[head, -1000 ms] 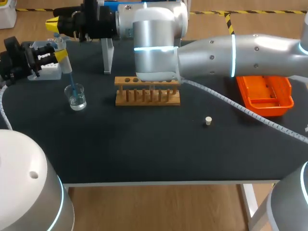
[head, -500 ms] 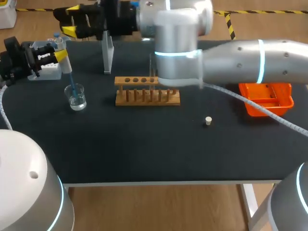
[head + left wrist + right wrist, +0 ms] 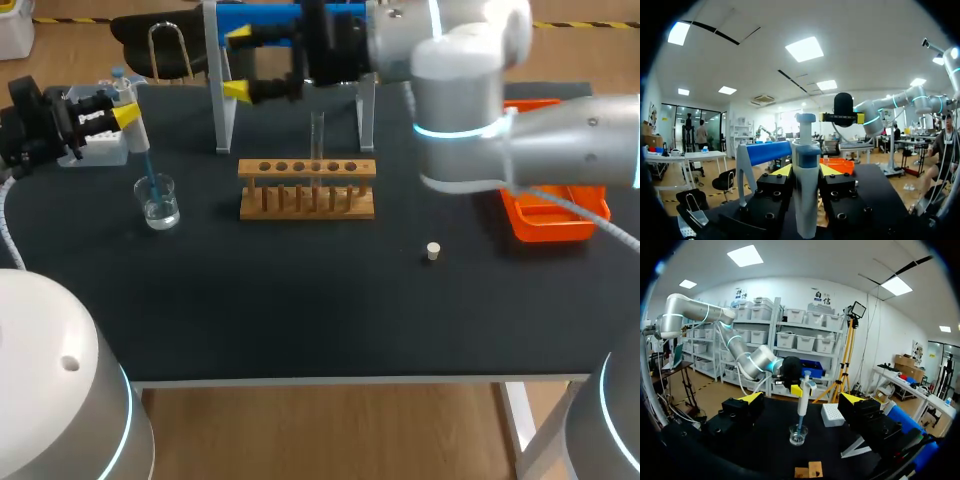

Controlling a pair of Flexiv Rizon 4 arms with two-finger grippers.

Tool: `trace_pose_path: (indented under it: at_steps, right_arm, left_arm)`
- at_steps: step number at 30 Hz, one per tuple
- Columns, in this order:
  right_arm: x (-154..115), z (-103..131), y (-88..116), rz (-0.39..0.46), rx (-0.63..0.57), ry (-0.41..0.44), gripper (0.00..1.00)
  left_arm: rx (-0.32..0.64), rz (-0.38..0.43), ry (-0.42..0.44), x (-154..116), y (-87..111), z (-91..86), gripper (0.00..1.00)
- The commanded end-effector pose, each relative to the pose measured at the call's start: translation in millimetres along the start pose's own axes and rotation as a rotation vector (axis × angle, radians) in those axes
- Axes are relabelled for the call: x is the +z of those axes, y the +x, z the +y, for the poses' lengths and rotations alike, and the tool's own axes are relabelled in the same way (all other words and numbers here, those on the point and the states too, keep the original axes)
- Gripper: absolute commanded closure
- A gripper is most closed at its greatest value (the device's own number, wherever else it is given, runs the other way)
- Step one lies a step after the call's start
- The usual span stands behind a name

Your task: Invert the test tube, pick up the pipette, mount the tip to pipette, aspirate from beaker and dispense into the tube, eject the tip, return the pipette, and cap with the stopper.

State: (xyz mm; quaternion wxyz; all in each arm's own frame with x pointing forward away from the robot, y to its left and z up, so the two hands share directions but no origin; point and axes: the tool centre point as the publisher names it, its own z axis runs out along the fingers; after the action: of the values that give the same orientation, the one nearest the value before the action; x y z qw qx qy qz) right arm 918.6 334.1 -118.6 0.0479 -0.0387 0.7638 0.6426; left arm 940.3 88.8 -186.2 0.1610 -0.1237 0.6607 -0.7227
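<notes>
Toward the upper left of the frame, gripped firmly in left gripper (image 3: 122, 108): white-and-blue plastic pipette (image 3: 135, 135), blue tip (image 3: 150, 172) dipped in small clear glass beaker (image 3: 159, 203). Upper middle: right gripper (image 3: 240, 62) spread wide, empty, behind wooden rack (image 3: 306, 200) with clear test tube (image 3: 317, 135). Risk of tipping beaker if lifted askew.

The white pipette (image 3: 131, 122) tilts, its blue tip (image 3: 151, 178) dipped in the glass beaker (image 3: 160, 204). The clear test tube (image 3: 317, 137) stands upright in the wooden rack (image 3: 306, 192); the cream stopper (image 3: 433, 251) lies well apart.
</notes>
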Motion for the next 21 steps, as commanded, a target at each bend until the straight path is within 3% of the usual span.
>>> trace_pose_path:
  at_steps: [1, 12, 21]
  right_arm:
    - [-71.9, -16.9, -4.9, 0.008, 0.006, 0.025, 0.00]
    - [-98.8, -65.9, -22.3, 0.035, -0.027, 0.059, 0.00]
    - [-104.0, -102.4, -27.4, 0.075, -0.010, 0.093, 0.00]
  left_arm:
    - [-0.001, 0.003, 0.001, -0.8, -0.9, -0.3, 1.00]
    - [-0.001, 0.003, 0.001, -0.8, -0.9, -0.3, 1.00]
    - [-0.001, 0.003, 0.001, -0.8, -0.9, -0.3, 1.00]
